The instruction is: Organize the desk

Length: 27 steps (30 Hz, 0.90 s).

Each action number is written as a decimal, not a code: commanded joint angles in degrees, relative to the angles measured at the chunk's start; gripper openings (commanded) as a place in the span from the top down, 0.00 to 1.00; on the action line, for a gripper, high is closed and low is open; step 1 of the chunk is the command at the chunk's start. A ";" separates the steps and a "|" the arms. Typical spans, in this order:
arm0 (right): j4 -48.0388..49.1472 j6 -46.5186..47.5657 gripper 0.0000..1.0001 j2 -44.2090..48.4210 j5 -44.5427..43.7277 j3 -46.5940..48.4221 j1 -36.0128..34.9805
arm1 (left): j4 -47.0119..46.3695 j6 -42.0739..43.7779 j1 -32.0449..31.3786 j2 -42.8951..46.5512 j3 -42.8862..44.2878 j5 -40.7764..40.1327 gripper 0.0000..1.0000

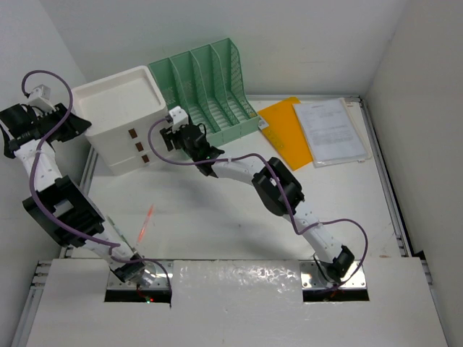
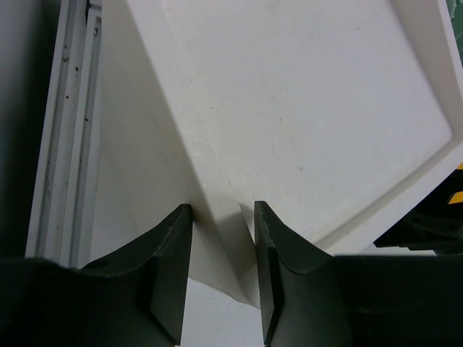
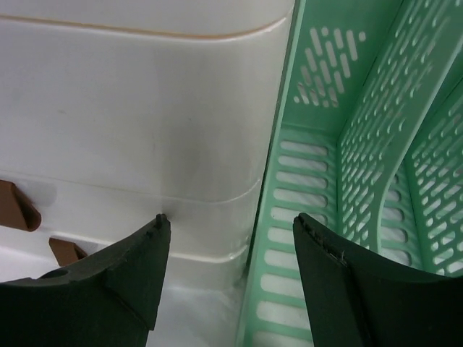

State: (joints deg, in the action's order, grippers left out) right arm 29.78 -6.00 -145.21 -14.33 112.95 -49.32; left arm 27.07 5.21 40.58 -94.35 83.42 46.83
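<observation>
The desk (image 1: pixel 239 224) is a white tabletop with metal rails. A white drawer box (image 1: pixel 123 119) stands at its back left, against a green file rack (image 1: pixel 210 83). My left gripper (image 1: pixel 78 124) is at the box's left corner. In the left wrist view it (image 2: pixel 223 210) is closed around that corner of the box (image 2: pixel 304 108), both fingers against it. My right gripper (image 1: pixel 176 131) is at the seam between box and rack. In the right wrist view it (image 3: pixel 231 220) is open and empty, with the box (image 3: pixel 145 123) left and the rack (image 3: pixel 347 144) right.
An orange folder (image 1: pixel 284 131) and a white stack of papers (image 1: pixel 330 130) lie at the back right. A red pen (image 1: pixel 147 220) lies on the desk near the left arm. The desk's left rail (image 2: pixel 65 123) runs beside the box.
</observation>
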 commanded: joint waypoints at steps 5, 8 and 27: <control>-4.38 -0.76 0.34 -2.36 -3.17 13.36 0.28 | 9.41 -2.22 -2.34 -0.49 -8.70 9.06 1.00; -0.02 -3.84 0.42 5.08 -0.27 0.17 -0.77 | 7.22 -4.77 -1.99 0.65 -9.76 9.16 1.00; 13.53 -11.49 0.45 -9.56 -9.21 6.05 -12.47 | -7.82 -23.32 -1.82 5.93 -17.06 7.40 1.00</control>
State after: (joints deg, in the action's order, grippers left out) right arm 40.32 -16.36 -152.83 -18.96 114.87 -62.65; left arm 7.84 -13.76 41.08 -87.83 69.49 44.27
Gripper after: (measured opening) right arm 0.548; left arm 0.335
